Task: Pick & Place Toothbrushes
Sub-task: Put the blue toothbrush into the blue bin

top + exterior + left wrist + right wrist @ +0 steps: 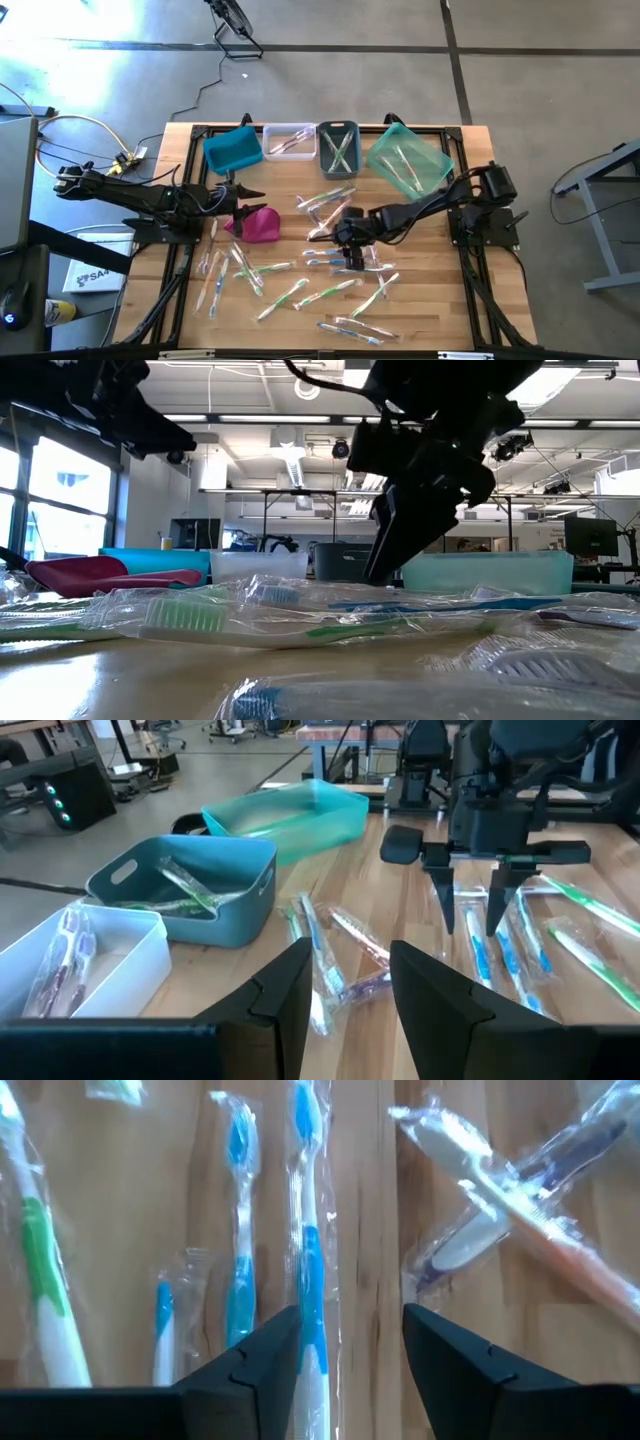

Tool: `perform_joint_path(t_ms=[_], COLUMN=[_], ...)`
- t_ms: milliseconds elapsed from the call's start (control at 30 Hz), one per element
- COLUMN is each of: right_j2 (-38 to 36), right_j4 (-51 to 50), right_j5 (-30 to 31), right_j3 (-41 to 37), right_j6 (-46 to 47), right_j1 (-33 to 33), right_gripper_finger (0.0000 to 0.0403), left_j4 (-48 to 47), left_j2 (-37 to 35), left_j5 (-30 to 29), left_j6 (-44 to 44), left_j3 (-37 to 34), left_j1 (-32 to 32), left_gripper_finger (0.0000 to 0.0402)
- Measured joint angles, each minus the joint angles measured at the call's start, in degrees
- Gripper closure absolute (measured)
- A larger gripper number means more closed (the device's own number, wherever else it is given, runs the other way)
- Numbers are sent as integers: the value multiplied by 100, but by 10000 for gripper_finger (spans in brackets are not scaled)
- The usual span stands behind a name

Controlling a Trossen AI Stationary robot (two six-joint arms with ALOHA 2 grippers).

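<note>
1. While the left gripper (255, 192) is hovering with fingers apart near the table's (430, 310) left edge, beside the magenta pouch (255, 224), it is holding nothing.
2. Right gripper (352, 262) is pointing down mid-table, fingers apart, straddling a blue-handled toothbrush (309, 1270), not clamping it.
3. Wrapped toothbrushes (290, 290) are lying scattered toward the front edge; some are sitting in the bins (338, 148) along the back edge.

My view: robotics lab or workshop. Concrete floor (330, 90), ceiling strip lights (250, 418), workbenches behind, monitor (590, 537), cables (70, 125) beside table.
</note>
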Motion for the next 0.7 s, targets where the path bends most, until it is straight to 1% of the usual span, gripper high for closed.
perform_joint_path(t_ms=[267,567,700], right_j2=[31,31,31], right_j4=[-51,-61,-69], right_j5=[-13,-170,-82], right_j3=[-4,-136,-218], right_j6=[546,570,563], right_j1=[0,8,79], right_gripper_finger=[231,231,231], left_j4=[-50,-63,-75], left_j2=[0,0,0], left_j5=[0,-2,-4], left_j6=[-1,-3,-5], left_j3=[0,0,0], left_j1=[0,0,0], left_gripper_finger=[270,270,270])
